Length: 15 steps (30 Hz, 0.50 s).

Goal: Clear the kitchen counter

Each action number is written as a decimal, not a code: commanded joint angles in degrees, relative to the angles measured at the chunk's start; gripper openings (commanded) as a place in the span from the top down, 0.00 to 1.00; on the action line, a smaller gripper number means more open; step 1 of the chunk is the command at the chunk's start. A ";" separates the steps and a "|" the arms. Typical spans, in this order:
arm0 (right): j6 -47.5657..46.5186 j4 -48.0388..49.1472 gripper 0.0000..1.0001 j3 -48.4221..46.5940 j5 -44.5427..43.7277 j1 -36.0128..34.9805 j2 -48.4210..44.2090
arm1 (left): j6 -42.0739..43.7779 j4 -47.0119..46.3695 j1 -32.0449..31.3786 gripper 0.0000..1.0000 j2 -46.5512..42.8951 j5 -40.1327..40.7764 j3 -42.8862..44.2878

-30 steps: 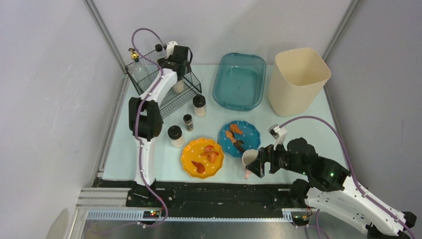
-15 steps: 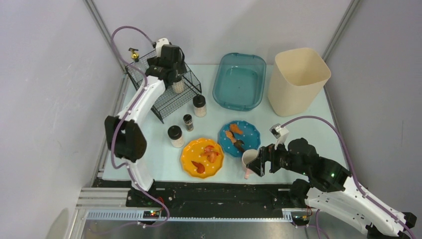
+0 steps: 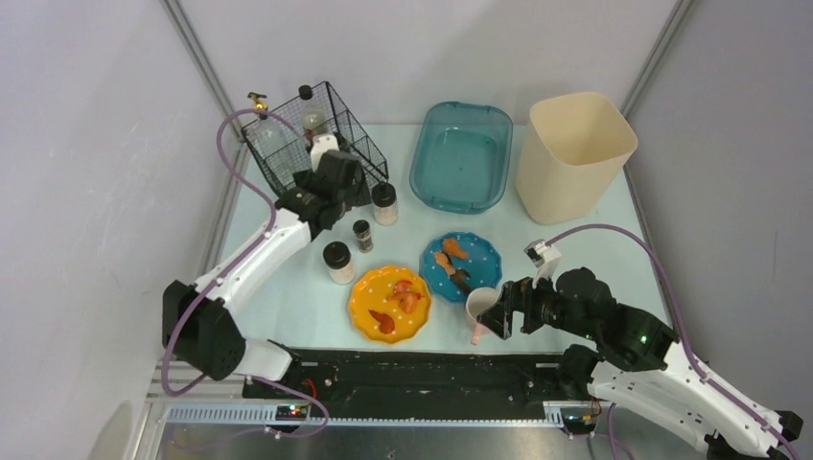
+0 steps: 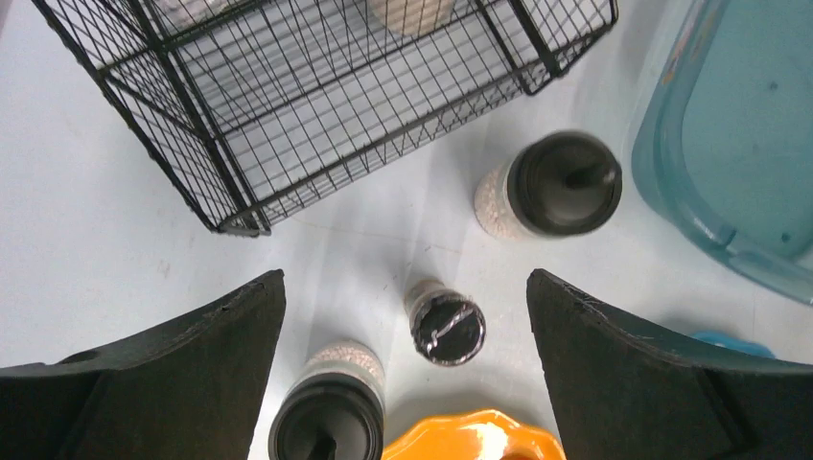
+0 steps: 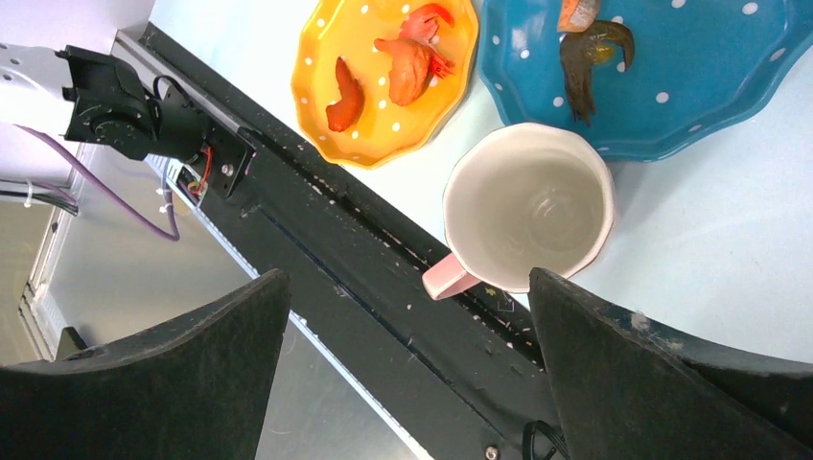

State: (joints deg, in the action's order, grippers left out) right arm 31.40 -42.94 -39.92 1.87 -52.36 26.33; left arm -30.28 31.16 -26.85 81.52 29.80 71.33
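Observation:
The kitchen counter is the pale mint-blue tabletop. My left gripper hangs open and empty just in front of the black wire basket. In the left wrist view my left gripper is above a small black-lidded jar, with a wider jar near the left finger and a third jar further off. My right gripper is open beside a white cup with a pink handle at the front edge. In the right wrist view the cup stands just ahead of the right fingertip, not gripped.
An orange plate and a blue dotted plate hold food scraps. A teal tub and a tall beige bin stand at the back right. The basket holds bottles. The black front rail runs below the cup.
My left arm has pulled back from over the wire basket toward the front, and its gripper now hangs over the jars. The right arm and cup have not moved.

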 commanded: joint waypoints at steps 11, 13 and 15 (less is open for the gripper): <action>1.32 -0.05 0.01 0.02 -1.87 -0.26 1.98 | -6.45 -0.21 -3.35 0.00 -18.09 1.62 -21.83; 1.38 0.03 0.01 0.03 -1.87 -0.28 2.07 | -6.72 -0.20 -3.43 0.00 -19.04 1.48 -23.72; 1.51 0.05 0.00 0.02 -1.87 -0.23 2.11 | -6.81 -0.26 -3.42 0.00 -19.24 1.07 -25.19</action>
State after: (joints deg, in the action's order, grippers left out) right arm 32.01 -43.05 -39.86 0.82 -52.36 28.21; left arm -34.98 31.83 -29.89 64.01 29.85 48.56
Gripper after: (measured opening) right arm 0.993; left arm 0.995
